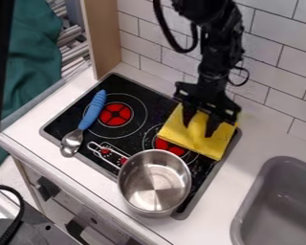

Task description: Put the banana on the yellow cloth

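Observation:
The black gripper (200,128) hangs at the stove's back right, over the yellow cloth (213,149). Between its two fingers is a fold of the yellow cloth (196,129), and the gripper appears shut on it. The fold's upper part is hidden by the gripper, while its lower end shows against the cloth. The cloth lies spread over the back right part of the stove, partly covering a red burner.
A steel pot (154,183) stands at the stove's front right. A spoon with a blue handle (93,110) lies on the stove's left side. The grey sink (277,191) is at the right, and a tiled wall (270,62) rises behind.

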`<state>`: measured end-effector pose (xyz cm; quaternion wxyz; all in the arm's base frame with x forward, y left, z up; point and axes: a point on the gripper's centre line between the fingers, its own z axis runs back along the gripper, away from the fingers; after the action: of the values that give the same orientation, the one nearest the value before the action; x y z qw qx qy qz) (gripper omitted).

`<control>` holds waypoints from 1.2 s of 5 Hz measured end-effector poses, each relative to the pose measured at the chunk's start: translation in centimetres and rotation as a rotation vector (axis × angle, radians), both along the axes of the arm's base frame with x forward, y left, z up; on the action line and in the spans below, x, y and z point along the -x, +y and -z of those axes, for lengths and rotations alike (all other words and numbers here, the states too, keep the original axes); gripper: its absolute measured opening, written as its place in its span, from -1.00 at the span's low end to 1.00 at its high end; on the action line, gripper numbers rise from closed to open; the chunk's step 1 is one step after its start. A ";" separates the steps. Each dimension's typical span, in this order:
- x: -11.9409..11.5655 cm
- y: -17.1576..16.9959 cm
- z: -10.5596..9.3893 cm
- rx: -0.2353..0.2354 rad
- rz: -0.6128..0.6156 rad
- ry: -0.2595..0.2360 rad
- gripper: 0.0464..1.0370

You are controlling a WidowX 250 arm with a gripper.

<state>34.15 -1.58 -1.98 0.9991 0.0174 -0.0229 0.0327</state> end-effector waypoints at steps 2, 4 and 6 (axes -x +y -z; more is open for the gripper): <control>-0.3 -0.3 0.2 0.031 -0.027 -0.039 0.69; 0.2 -0.4 -1.0 0.040 -0.033 -0.076 0.95; 2.2 0.1 -5.2 -0.010 -0.054 -0.099 0.95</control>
<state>31.92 -1.52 3.22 0.9954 0.0211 -0.0719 0.0603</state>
